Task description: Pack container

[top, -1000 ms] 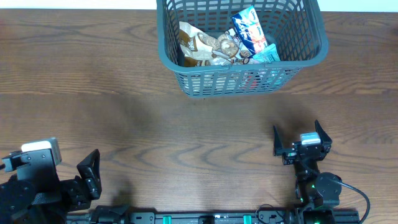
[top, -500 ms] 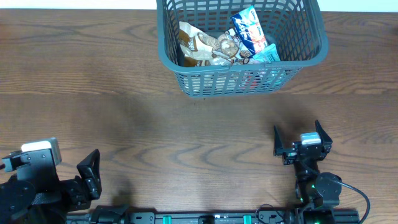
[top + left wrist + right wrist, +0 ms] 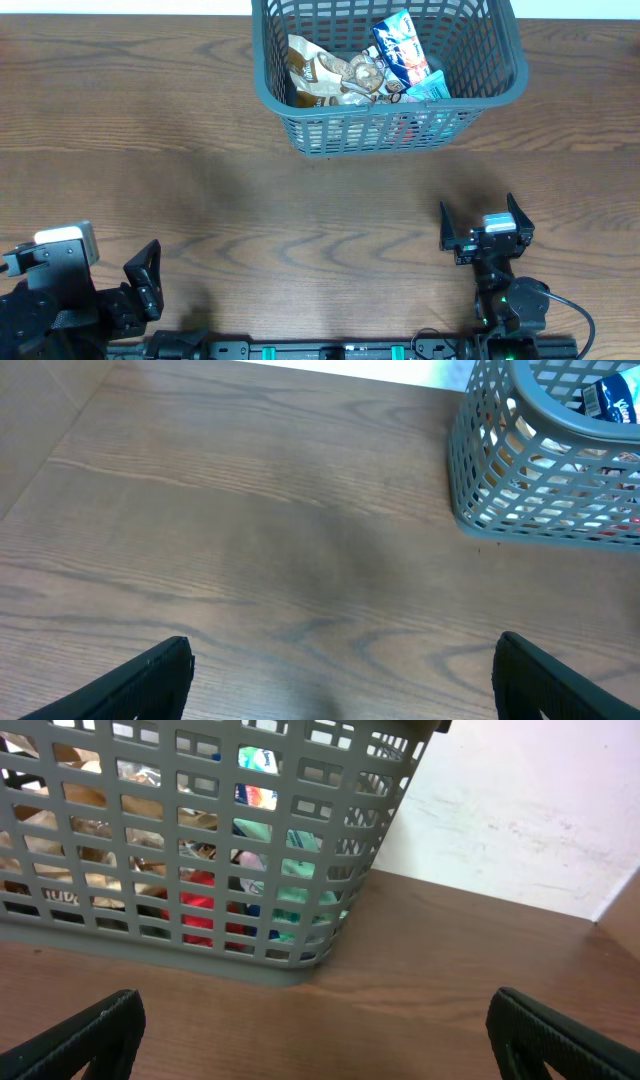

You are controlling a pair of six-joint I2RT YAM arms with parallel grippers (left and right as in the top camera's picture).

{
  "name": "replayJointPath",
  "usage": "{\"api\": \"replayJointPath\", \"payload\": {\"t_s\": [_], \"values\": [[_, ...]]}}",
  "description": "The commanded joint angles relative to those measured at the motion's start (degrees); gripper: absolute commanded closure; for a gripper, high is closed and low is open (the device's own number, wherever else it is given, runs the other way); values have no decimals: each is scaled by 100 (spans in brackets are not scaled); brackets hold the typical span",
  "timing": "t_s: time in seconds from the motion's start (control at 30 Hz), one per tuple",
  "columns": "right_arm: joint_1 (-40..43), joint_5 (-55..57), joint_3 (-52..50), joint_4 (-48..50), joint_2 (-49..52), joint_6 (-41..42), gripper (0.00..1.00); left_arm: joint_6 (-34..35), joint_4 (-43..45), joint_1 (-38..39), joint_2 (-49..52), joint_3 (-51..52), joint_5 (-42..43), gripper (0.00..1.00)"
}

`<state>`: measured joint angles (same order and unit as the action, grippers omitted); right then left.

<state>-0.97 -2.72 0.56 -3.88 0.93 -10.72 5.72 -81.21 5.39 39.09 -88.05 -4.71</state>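
The container, a dark grey slotted basket [image 3: 380, 128], stands at the table's far edge, centre right. Inside it lie a brown snack packet [image 3: 320, 72], a blue packet [image 3: 402, 48] and a teal one [image 3: 432, 88]. My left gripper [image 3: 343, 643] hovers open over bare wood near the front left corner, one finger [image 3: 148, 275] showing from overhead; the basket [image 3: 540, 490] is far off to its upper right. My right gripper [image 3: 478, 208] is open near the front right, facing the basket's wall [image 3: 200, 870] from a short distance. Neither holds anything.
The wooden table [image 3: 200, 190] stretches bare between the arms and the basket. A pale wall [image 3: 520, 810] rises behind the table's far edge. The arms' base rail [image 3: 330, 350] runs along the front edge.
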Motion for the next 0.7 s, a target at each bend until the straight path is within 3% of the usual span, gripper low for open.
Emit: {"api": "replayJointPath", "payload": {"t_s": [0.0,0.3,0.43,0.67], "values": [[24,79,-24,-20,-59,105,1,-76,-22,-24,-24,-37,-31,16],[24,79,-24,-20,-59,103,1,-76,192,-114,-76,90,232,16],[24,79,-24,-20,-59,103,1,-79,1532,-494,-468,603,807,16],[24,79,-24,-20,-59,105,1,-74,4133,-1161,-1867,2396,1493,16]]}}
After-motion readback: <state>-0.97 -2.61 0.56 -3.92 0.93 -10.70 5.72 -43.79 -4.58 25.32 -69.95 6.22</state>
